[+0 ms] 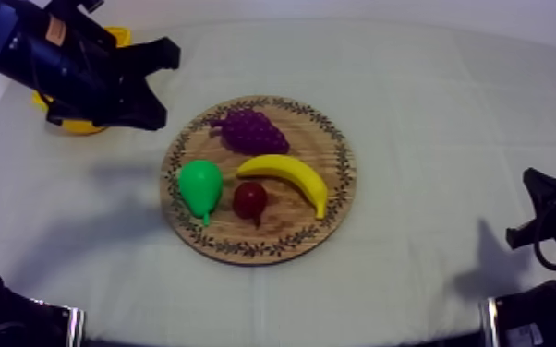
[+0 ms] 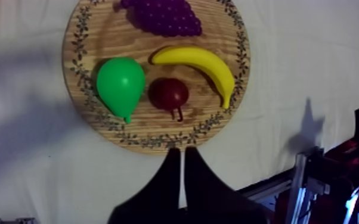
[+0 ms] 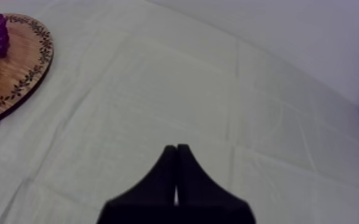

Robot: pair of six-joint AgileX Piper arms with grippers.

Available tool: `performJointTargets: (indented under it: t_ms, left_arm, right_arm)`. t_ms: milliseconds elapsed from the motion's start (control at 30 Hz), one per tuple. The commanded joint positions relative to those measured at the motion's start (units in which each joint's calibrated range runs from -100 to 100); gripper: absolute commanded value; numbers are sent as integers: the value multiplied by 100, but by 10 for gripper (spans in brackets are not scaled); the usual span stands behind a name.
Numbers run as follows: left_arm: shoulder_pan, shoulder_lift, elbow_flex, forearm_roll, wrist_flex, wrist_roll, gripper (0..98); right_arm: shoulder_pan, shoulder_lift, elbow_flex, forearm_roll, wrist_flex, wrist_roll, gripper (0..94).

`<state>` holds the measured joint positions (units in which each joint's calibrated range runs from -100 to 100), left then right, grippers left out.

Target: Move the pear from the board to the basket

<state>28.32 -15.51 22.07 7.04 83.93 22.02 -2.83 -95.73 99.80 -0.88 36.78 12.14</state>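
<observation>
Fingers (image 2: 171, 174) of the left gripper (image 2: 182, 152) lie slightly apart, those of the right gripper (image 3: 176, 148) lie pressed together; pear (image 2: 120, 86) on board (image 2: 158, 136).

yellow basket (image 1: 80, 127) mostly behind left arm (image 1: 51, 57)

Wooden board (image 1: 332, 138): one
Pear (image 1: 199, 185): one, green
Banana (image 1: 286, 171): one, yellow
Bunch of grapes (image 1: 250, 131): one, purple
Small red fruit (image 1: 250, 198): one
Total lying on the board: four pieces, no two of a kind
Yellow basket (image 1: 80, 126): one, partly hidden by the left arm (image 1: 60, 65)
Grippers: two, namely left gripper (image 2: 182, 152) and right gripper (image 3: 176, 148)
Grey-white cloth (image 1: 429, 92): one, spread over the table
</observation>
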Motion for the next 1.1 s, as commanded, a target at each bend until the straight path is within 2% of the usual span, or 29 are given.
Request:
performJointTargets:
  t_ms: [0,233,400,633,800,1067]
  left_arm:
    - [-13,92,-56,3,-4,-3,0]
    - [-78,354,-310,-41,-6,3,5]
    - [-16,447,-451,-63,-118,-70,176]
    - [-18,524,-462,65,-154,-197,449]
    - [-30,536,-465,95,-157,-210,558]
    - [5,544,-414,21,-132,-122,705]
  right_arm:
    - [-1,-3,-2,-2,-1,0,2]
    - [-1,-3,-2,-2,-1,0,2]
    - [-1,-3,-2,-2,-1,0,2]
    - [-1,-3,-2,-2,-1,0,2]
    - [-1,-3,-2,-2,-1,0,2]
    - [-1,-3,-2,-2,-1,0,2]
